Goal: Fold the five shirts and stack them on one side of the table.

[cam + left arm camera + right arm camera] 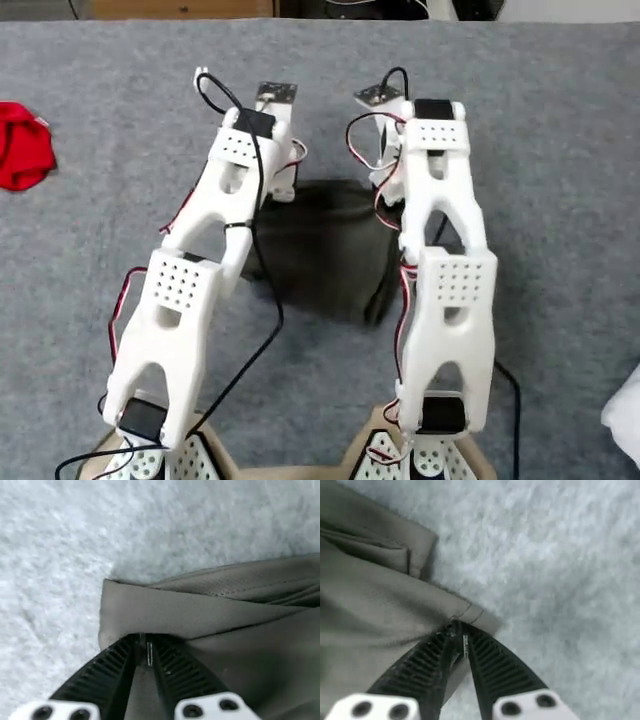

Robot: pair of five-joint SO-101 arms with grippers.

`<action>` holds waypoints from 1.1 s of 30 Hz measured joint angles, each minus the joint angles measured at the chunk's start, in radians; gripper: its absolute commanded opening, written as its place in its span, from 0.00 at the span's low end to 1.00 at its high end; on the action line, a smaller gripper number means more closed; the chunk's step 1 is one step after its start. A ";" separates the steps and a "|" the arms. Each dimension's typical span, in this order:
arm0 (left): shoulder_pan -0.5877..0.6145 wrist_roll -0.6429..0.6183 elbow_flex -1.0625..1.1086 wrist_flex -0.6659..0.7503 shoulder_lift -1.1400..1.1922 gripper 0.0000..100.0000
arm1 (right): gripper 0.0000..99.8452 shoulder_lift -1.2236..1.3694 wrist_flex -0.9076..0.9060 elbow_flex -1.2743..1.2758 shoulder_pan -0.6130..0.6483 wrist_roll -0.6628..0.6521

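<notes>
Wrist views: left tool (143, 642) and right tool (457, 631) pinch the shirt (225, 615).

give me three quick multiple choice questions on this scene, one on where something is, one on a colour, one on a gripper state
1. Where on the grey carpeted table does the crumpled red cloth lie?
A) in the middle
B) by the edge at the high view's left
C) at the near edge

2. What colour is the flat fabric shirt at the table's middle?
A) white
B) red
C) dark olive-grey

3. How are the left gripper and right gripper?
A) both shut on the shirt
B) both open
C) one open

Answers: 1 B, the high view shows it there alone; 2 C, both wrist views show olive cloth; 3 A, each gripper pinches a shirt edge.
</notes>
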State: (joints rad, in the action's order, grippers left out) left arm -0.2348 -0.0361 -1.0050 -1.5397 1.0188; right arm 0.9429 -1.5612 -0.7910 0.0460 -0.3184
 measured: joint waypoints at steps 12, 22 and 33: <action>0.061 0.002 -0.258 -0.124 0.012 0.02 | 0.01 0.230 -0.196 -0.664 0.000 0.002; 0.061 0.072 -0.284 -0.209 0.012 0.02 | 0.01 0.118 -0.210 -0.646 0.000 0.071; 0.123 0.227 -0.189 -0.209 -0.121 0.02 | 0.01 -0.359 -0.210 -0.115 0.000 0.140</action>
State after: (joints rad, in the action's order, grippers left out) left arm -0.1120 0.1910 -1.1937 -1.7484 0.8976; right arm 0.5838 -1.7714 -0.9060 0.0460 -0.1788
